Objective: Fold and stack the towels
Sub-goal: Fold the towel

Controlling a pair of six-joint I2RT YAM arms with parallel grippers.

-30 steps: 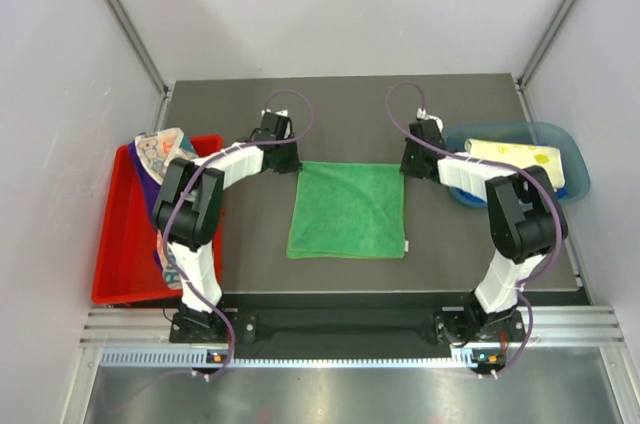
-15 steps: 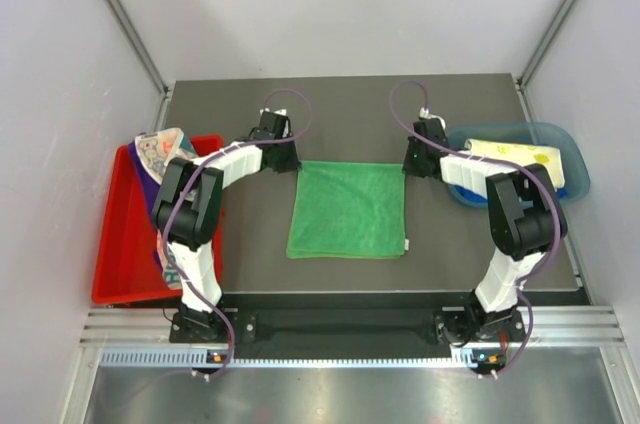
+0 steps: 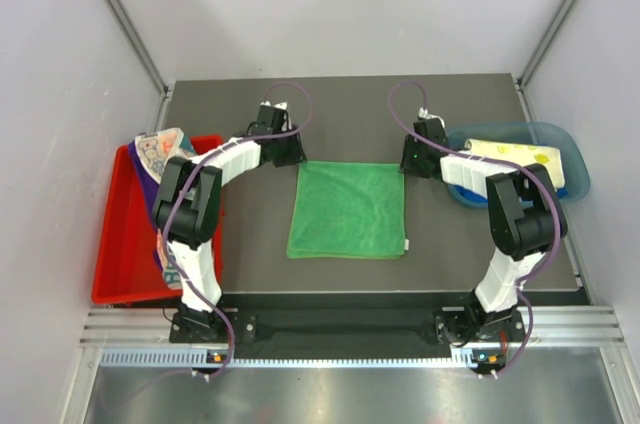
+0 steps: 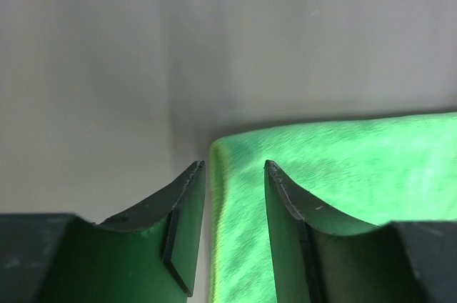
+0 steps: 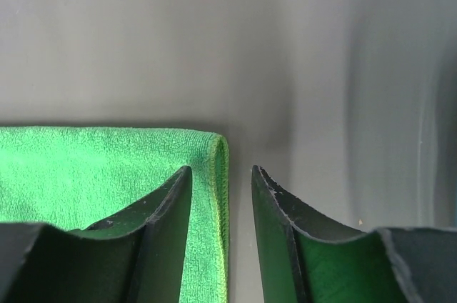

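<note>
**Both grippers parted at the far corners of the green towel**

The green towel (image 3: pixel 347 209) lies flat and folded at the middle of the dark table (image 3: pixel 350 114), its edges roughly square to the table's.

The left gripper (image 3: pixel 290 154) sits at the towel's 11 o'clock corner. In the left wrist view its jaws stand apart with a clear gap, and the cloth's rounded corner (image 4: pixel 235 153) lies loose under that gap; nothing is pinched.

The right gripper (image 3: pixel 407 166) is at the 1 o'clock corner. Its jaws are likewise parted, and the towel's hemmed side edge (image 5: pixel 220 174) runs between them unclamped.

At 9 o'clock from the towel a red tray (image 3: pixel 115 264) holds a bundle of towels (image 3: pixel 160 156). At 3 o'clock a pale yellow towel (image 3: pixel 515 156) rests in a blue bin (image 3: pixel 572 159).
</note>
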